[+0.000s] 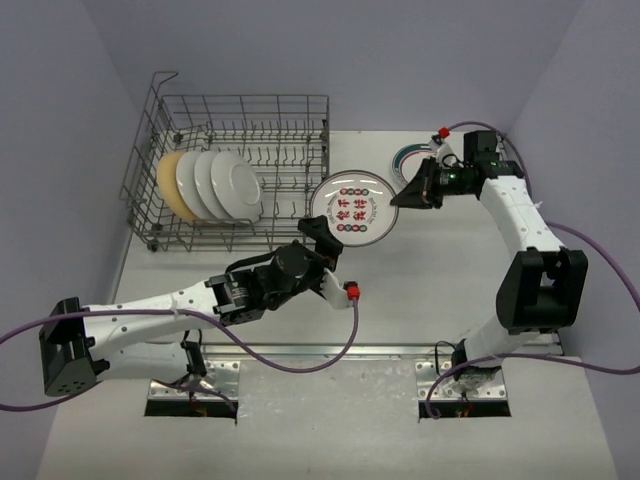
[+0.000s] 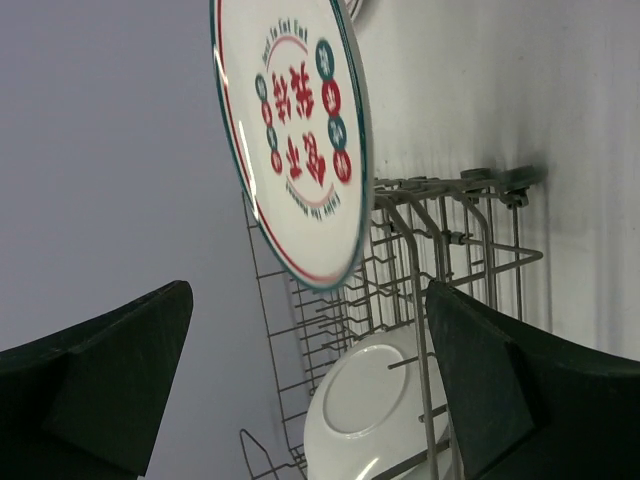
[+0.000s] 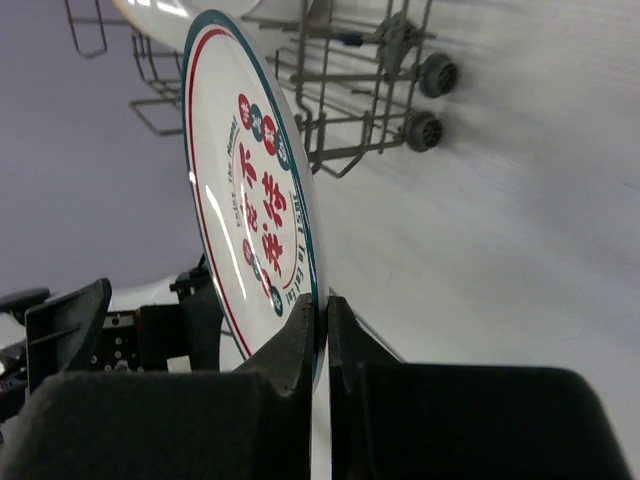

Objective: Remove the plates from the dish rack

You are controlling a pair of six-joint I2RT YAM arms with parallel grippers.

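**Four plates in the rack, one in your right gripper**

Your big grey wire dish rack (image 1: 290,150) sits back left on the counter (image 1: 420,290). It has four round plates (image 1: 215,185) on edge between its tines: a tan one (image 1: 168,180) at the left end and three white ones beside it. Your right gripper (image 1: 398,199) is pinched on the rim of a white, teal-rimmed plate with red characters (image 1: 352,210), just right of the rack. Your left gripper (image 1: 325,238) gapes wide beside that plate, touching nothing.
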